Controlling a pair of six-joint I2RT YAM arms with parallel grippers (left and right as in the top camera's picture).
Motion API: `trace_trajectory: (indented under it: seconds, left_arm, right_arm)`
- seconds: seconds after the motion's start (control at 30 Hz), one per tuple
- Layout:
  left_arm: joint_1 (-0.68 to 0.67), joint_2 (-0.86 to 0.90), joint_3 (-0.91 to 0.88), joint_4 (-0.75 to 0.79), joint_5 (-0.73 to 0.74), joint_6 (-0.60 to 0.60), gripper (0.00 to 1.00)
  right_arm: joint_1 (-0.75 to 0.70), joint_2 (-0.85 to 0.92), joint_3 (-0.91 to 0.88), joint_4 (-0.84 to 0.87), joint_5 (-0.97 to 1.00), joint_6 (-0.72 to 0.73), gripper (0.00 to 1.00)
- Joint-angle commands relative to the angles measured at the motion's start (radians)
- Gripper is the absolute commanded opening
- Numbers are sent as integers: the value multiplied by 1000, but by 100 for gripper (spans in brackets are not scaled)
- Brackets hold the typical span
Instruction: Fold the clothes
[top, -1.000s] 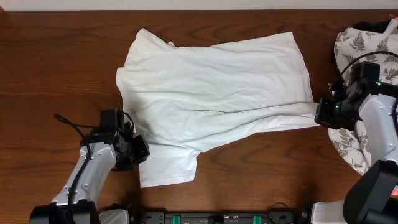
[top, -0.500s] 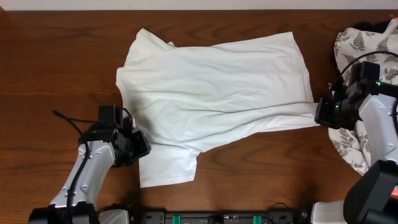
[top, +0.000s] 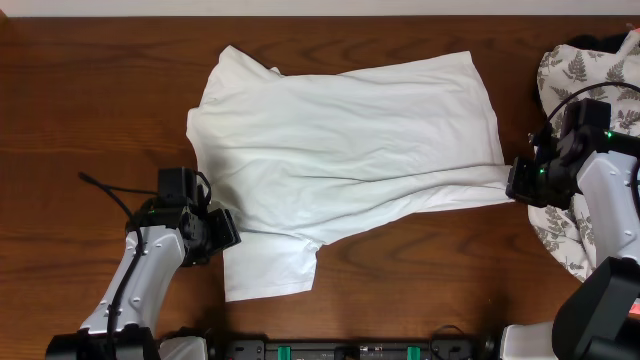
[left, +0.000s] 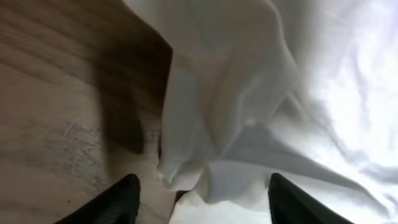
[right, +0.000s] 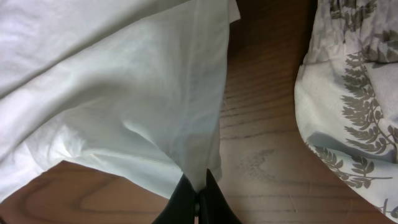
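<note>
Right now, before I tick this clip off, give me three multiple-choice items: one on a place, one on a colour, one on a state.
1. Where does the fern-print cloth lie? A. at the table's right edge; B. at its left edge; C. at its centre.
2. What colour is the T-shirt? A. grey; B. white; C. blue.
3. The right gripper is: A. open above the table; B. shut on the T-shirt's corner; C. shut on nothing.
Answers: A, the overhead view shows it there; B, plain white all over; B, fabric sits pinched between its fingers.
</note>
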Motion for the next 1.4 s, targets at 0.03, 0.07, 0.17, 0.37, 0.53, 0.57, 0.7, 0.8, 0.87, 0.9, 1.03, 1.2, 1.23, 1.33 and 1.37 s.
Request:
trace_trajectory:
  seconds: [0.03,0.07,0.17,0.37,0.53,0.57,0.7,0.8,0.87,0.9,1.03,1.2,1.23,1.33,1.37]
  left_arm:
    - [3,-9,9,2,-15,-48,68]
    - [3,-9,6,3,-13,-58,64]
    - [3,-9,1,-1,-12,-108,49]
    - [3,-9,1,-4,35,-131,43]
    - [3,-9,1,-3,40,-133,47]
    - [3,-8,1,-3,39,-141,49]
    - [3,-8,-7,19,20,-178,50]
    - [3,-8,-25,56,4,-192,50]
    - [3,-8,-37,83,2,-192,50]
    - [3,-8,-41,92,2,-192,50]
    - [3,-8,-46,97,2,-203,50]
    - [3,-8,-46,81,3,-223,28]
    - [3,-8,-46,78,6,-222,23]
    - [3,-8,-45,76,6,-221,12]
    - [3,-8,-44,79,6,-220,8]
  right_arm:
    - [-3,-6,-6,3,-4,13,2]
    - [-3,-6,-6,3,-4,13,2]
    - [-3,-6,-6,3,-4,14,2]
    - [-3,-6,-6,3,-5,13,2]
    - [-3,-6,-6,3,-8,13,2]
    - [-3,-6,-6,3,-8,13,2]
    - [-3,-6,-6,3,-10,14,2]
    - [-3,-6,-6,3,-12,13,2]
    - [-3,-6,-6,3,-12,14,2]
    - [-3,-6,-6,3,-12,13,2]
    - [-3,-6,-6,3,-12,14,3]
    - [-3,-6,-6,3,-12,14,3]
    - [-3,-6,-6,3,-12,14,3]
    - [-3,-6,-6,3,-12,13,3]
    - [-3,-6,-6,3,-12,13,3]
